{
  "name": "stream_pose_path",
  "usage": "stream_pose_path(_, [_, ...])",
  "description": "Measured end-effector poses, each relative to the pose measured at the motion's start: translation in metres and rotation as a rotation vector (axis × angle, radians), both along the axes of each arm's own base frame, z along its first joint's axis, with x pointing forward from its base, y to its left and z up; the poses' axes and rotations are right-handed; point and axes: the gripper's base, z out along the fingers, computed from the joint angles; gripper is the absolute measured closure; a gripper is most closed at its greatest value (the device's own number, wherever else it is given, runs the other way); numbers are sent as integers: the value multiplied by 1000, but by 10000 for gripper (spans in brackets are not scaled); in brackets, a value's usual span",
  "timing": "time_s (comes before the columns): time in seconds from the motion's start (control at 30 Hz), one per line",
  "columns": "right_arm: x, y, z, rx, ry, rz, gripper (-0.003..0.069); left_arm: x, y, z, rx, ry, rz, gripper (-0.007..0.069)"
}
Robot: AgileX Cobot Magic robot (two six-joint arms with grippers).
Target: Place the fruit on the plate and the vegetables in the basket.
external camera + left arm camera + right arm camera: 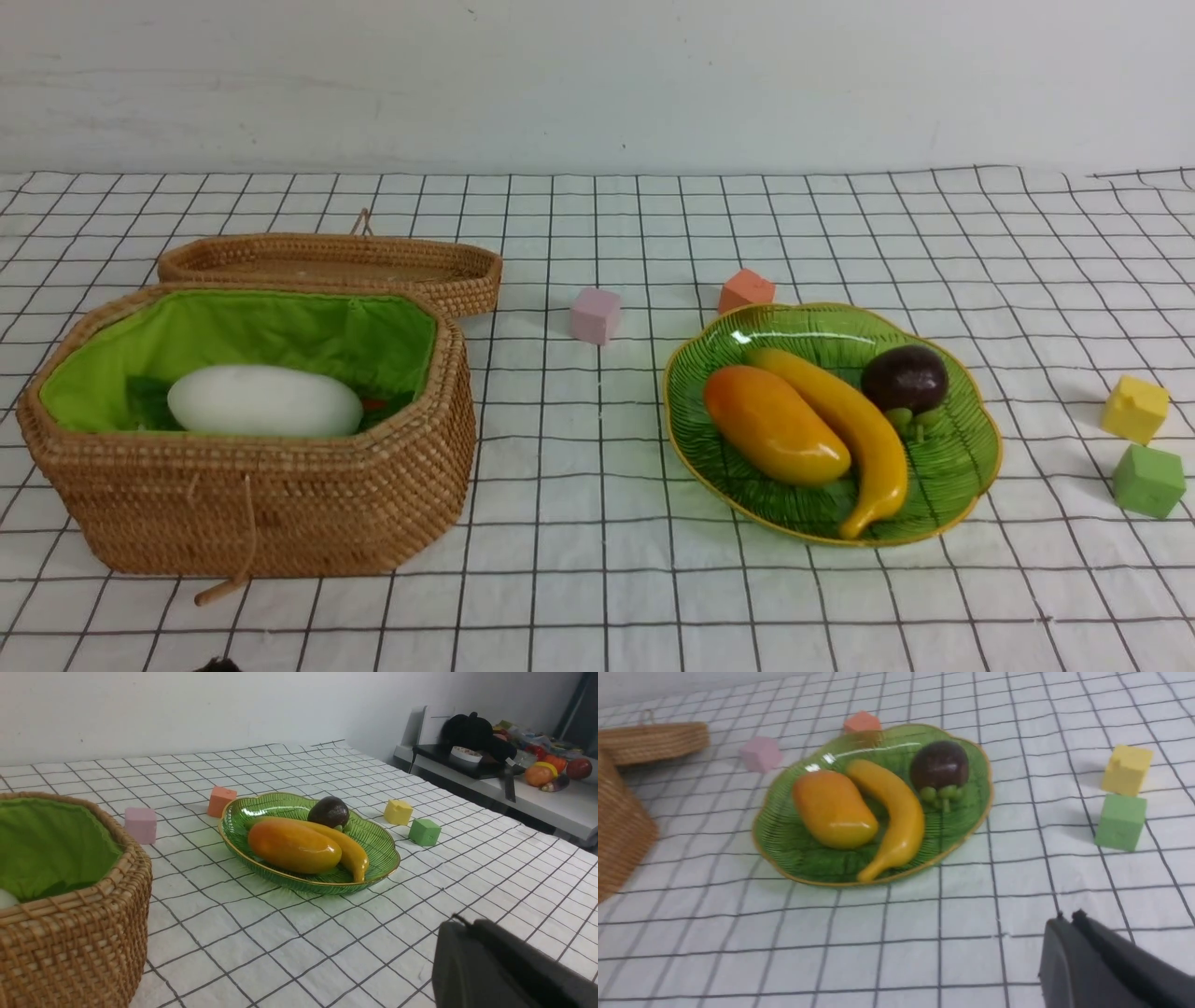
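Banana (845, 425) lies diagonally, tip pointing toward camera.

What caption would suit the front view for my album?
Mango, banana and mangosteen on the green plate; white radish in the basket.

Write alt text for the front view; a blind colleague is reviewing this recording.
A green leaf-shaped glass plate on the right holds a mango, a banana and a dark purple mangosteen. On the left, an open green-lined rattan basket holds a white radish, its woven lid behind. Pink, orange, yellow and green cubes dot the checked cloth.
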Motion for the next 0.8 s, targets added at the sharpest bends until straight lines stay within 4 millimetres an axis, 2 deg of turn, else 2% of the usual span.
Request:
stream_pose_path(0.07, [0, -1, -21, -6, -7, -21, 667, 0, 0, -1, 5, 4, 3, 637])
stream_pose_path(0.1, [-2, -2, -51, -8, -12, -37, 667, 0, 0, -1, 8, 8, 5, 636])
stream_pose_path(0.13, [-2, -3, -53, -8, -23, -40, 667, 0, 0, -1, 8, 8, 5, 636])
stream_pose_path(0.2, [-3, -3, -73, -9, -14, -45, 667, 0, 0, -1, 10, 9, 6, 634])
stream_pose_path(0.8, [-2, -3, -73, -2, -45, -50, 667, 0, 1, -1, 10, 9, 7, 624])
